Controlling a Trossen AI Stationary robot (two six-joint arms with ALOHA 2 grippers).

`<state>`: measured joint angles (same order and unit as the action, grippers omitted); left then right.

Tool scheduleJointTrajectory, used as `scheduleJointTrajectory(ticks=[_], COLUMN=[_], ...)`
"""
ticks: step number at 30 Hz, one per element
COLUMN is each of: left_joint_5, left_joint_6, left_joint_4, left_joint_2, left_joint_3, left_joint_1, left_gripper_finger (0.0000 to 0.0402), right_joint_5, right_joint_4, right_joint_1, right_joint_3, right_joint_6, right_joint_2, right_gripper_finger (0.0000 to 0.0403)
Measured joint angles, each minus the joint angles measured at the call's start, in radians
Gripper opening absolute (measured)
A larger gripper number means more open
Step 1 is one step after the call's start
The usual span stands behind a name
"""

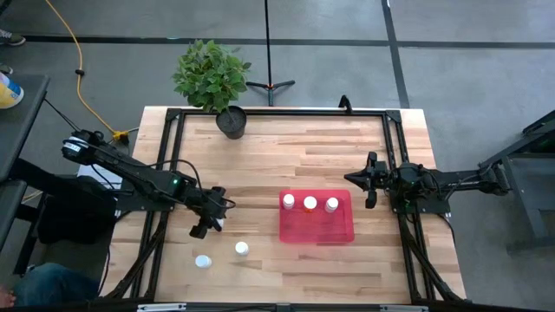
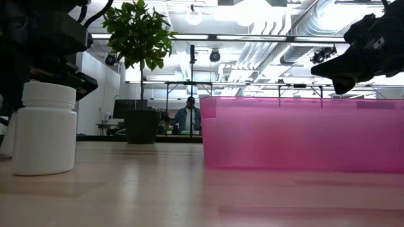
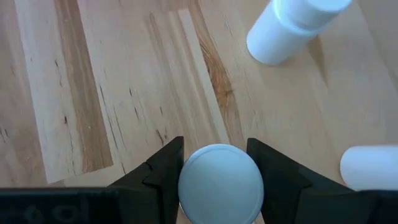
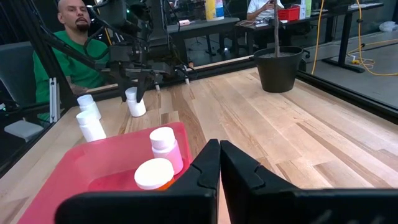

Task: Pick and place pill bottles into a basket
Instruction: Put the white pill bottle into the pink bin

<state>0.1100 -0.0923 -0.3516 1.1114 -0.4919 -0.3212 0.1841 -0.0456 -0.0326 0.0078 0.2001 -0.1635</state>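
- Left gripper (image 1: pixel 208 223), on the dark arm reaching in from the table's left side, is open around a small white cylindrical pill bottle (image 3: pixel 220 183); the left wrist view shows the cap between the two dark fingers (image 3: pixel 163 168).
- Two more white capped bottles stand free on the light wooden table (image 1: pixel 286 147), near its front edge: one (image 1: pixel 241 250) just in front of the left gripper and another (image 1: pixel 203 262) to its left, apart from each other.
- Shallow translucent red plastic tray (image 1: pixel 316 227) sits right of the table's centre, holding three upright white-capped bottles in a row along its far side (image 1: pixel 288 202), (image 1: pixel 310 204), (image 1: pixel 331 204).
- Right gripper (image 1: pixel 372 180) hovers just beyond the tray's right edge, its fingers pressed together on nothing.
- Dark round pot with a green leafy plant (image 1: pixel 231 121) stands at the far edge of the table.
- A person in a green top (image 4: pixel 73 59) sits beyond the table.
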Motion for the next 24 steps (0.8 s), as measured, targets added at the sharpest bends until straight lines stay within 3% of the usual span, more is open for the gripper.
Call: scheduleJointTrajectory(ticks=[11, 24], left_joint_5=[-0.013, -0.006], left_joint_6=[-0.01, -0.031], left_joint_4=[-0.004, -0.025], left_joint_2=[0.0, -0.002], left_joint_3=[0.0, 0.0], left_joint_1=[0.0, 0.0], left_gripper_finger=[0.0221, 0.0212], right_joint_5=[0.0, 0.0], right_joint_4=[0.0, 0.0], right_joint_1=[0.0, 0.0], right_joint_3=[0.0, 0.0], right_joint_6=[0.004, 0.007], right_joint_2=[0.0, 0.0], right_gripper_finger=[0.0003, 0.0002])
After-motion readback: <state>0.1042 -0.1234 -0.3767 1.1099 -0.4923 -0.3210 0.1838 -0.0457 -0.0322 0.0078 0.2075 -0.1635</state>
